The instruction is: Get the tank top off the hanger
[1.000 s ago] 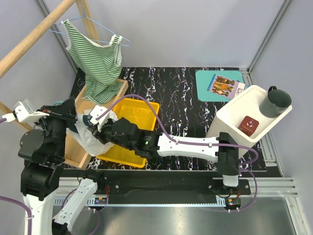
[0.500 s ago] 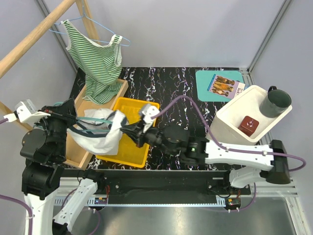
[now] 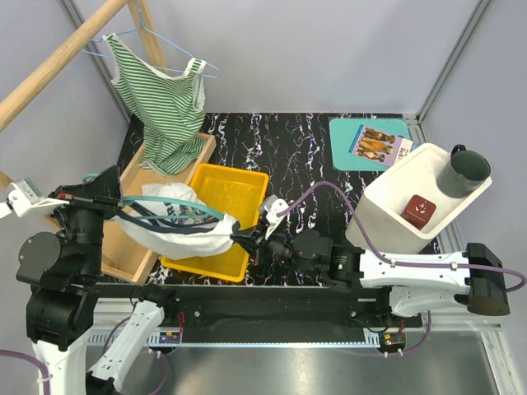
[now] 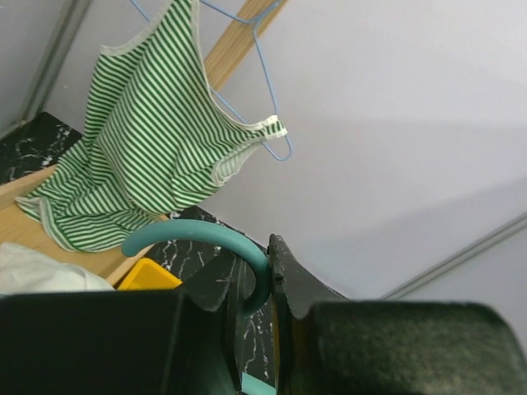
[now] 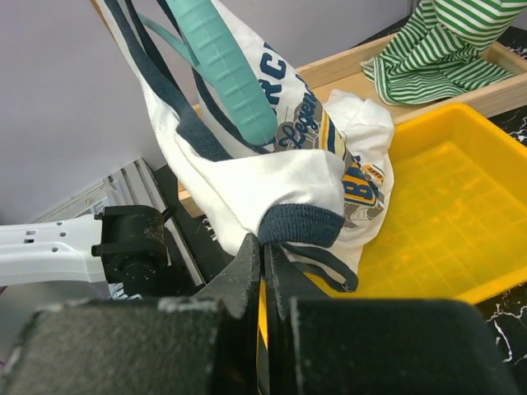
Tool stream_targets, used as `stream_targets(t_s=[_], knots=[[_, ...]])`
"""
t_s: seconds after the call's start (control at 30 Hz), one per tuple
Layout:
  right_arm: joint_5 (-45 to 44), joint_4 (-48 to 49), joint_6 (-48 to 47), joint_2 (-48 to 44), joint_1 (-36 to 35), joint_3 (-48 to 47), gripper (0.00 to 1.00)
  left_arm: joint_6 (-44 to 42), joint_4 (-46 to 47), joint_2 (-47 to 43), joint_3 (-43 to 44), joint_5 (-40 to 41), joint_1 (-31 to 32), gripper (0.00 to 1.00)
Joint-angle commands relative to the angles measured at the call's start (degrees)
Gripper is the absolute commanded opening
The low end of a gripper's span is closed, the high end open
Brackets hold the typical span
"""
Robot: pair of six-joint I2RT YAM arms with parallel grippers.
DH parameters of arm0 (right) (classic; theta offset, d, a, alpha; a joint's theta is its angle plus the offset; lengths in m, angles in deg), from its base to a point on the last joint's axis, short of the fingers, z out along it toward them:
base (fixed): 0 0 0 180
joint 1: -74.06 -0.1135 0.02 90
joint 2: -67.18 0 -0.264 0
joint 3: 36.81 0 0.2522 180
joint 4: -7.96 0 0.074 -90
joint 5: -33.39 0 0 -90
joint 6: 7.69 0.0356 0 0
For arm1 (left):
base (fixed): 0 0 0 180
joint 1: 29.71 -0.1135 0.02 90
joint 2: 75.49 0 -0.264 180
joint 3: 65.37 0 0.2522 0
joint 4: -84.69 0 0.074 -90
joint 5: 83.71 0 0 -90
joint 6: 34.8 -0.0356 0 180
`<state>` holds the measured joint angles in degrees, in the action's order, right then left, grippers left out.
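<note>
A white tank top [image 3: 177, 239] with navy trim and a printed front hangs on a teal hanger [image 3: 169, 200]. My left gripper [image 3: 82, 197] is shut on the hanger's hook, which shows in the left wrist view [image 4: 193, 231] between the jaws of that gripper [image 4: 262, 280]. My right gripper [image 3: 247, 241] is shut on the top's navy hem and holds it stretched to the right over the yellow bin. In the right wrist view the gripper [image 5: 263, 247] pinches the cloth [image 5: 272, 173] below the hanger arm [image 5: 226, 70].
A green striped tank top [image 3: 160, 107] hangs on a blue wire hanger from a wooden rod [image 3: 49, 66] and drapes into a wooden box [image 3: 136, 177]. A yellow bin [image 3: 243, 185] is beside it. A white bin [image 3: 395, 193] with a dark cup [image 3: 463, 171] stands at the right, a teal mat [image 3: 370, 141] behind.
My right gripper has drawn back to the right with the hem, stretching the white top out along the hanger. My left arm has shifted slightly left with the hanger.
</note>
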<state>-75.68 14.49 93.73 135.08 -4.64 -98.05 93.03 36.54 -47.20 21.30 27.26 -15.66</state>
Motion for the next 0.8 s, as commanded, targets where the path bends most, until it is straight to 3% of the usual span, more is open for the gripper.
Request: stream_targets(t_s=[0.0, 0.13, 0.23, 0.27, 0.37, 0.4, 0.5, 0.63, 0.77], knots=[[-1.4, 4.0, 0.5, 3.7, 0.5, -5.0, 0.0, 1.8, 5.5, 3.4, 2.9, -9.7, 0.0, 0.0], [1.8, 0.0, 3.1, 8.5, 3.2, -10.0, 0.0, 1.0, 5.7, 6.6, 6.0, -13.7, 0.0, 0.0], [2.9, -2.1, 4.3, 8.6, 3.4, -9.4, 0.32, -0.8, 5.6, 8.5, 7.8, -14.6, -0.1, 0.0], [3.3, -3.0, 4.7, 8.1, 3.4, -9.1, 0.54, -1.3, 5.6, 9.1, 8.0, -14.7, -0.1, 0.0], [4.5, -7.9, 4.9, 5.3, 3.4, -7.4, 0.82, -2.8, 5.5, 9.7, 8.3, -14.7, 0.0, 0.0], [4.9, -9.9, 4.7, 3.5, 3.4, -7.1, 0.87, -3.6, 5.3, 9.8, 8.4, -14.4, 0.0, 0.0], [5.7, -17.6, 3.9, -1.6, 3.4, -5.3, 0.98, -5.4, 5.0, 10.5, 9.1, -14.7, -0.1, 0.0], [7.3, -23.4, 3.1, -10.1, 3.4, -3.4, 1.0, -6.7, 4.8, 10.6, 9.4, -16.1, 0.0, 0.0], [8.8, -24.8, 0.9, -11.9, 3.4, -9.8, 1.0, -7.1, 4.6, 10.9, 8.8, -20.2, -0.1, 0.0]])
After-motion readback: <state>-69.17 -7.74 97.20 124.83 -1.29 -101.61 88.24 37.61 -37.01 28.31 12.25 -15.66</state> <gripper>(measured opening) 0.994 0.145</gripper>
